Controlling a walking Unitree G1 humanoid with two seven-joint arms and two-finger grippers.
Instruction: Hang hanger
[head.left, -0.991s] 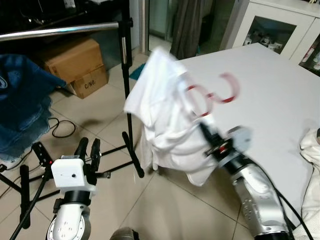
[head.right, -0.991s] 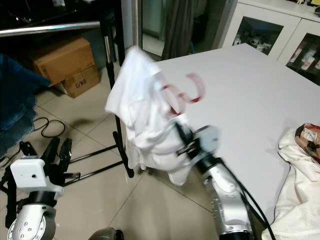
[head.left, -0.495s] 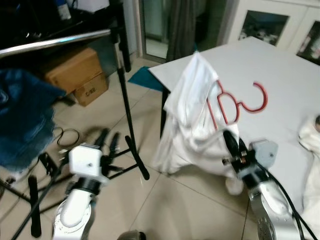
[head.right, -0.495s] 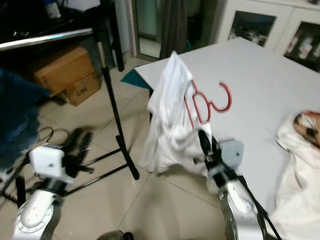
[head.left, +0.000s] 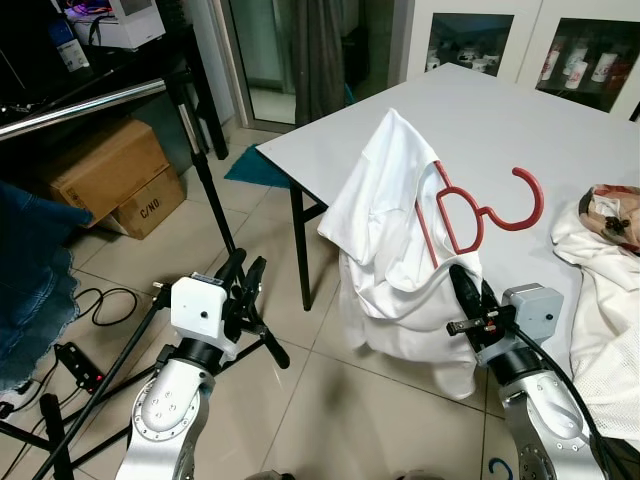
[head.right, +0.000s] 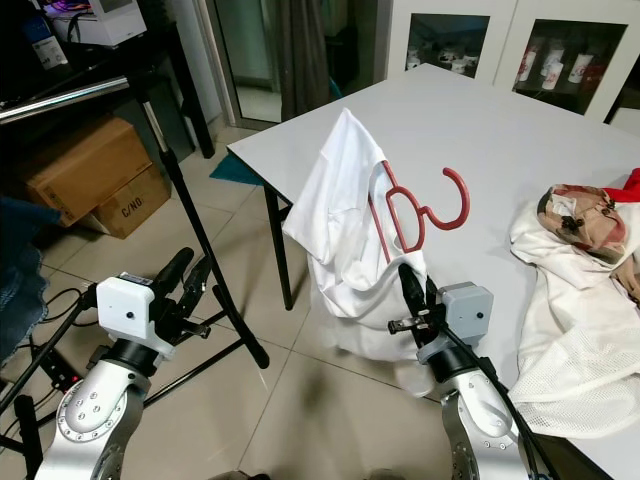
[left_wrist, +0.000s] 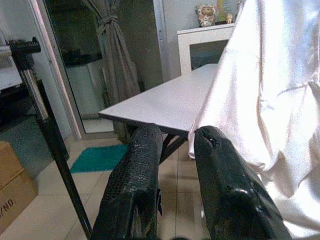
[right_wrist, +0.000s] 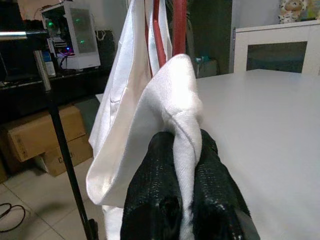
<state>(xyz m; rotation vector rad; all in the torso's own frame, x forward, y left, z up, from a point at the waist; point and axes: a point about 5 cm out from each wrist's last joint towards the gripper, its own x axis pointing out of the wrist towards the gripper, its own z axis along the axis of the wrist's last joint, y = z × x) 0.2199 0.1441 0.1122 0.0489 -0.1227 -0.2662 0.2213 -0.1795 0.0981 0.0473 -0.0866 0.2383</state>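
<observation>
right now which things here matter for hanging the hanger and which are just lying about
For the job:
- red hanger
- white shirt on it
- right gripper, holding both
- garment rail

Lying about:
- cardboard boxes
- clothes pile on the table
- blue garment

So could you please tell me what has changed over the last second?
The camera has swung, so the whole scene shifted. The red hanger with the white shirt now stands more upright in the right hand, which still grips it. The left hand stays empty and low, near the rack pole.
</observation>
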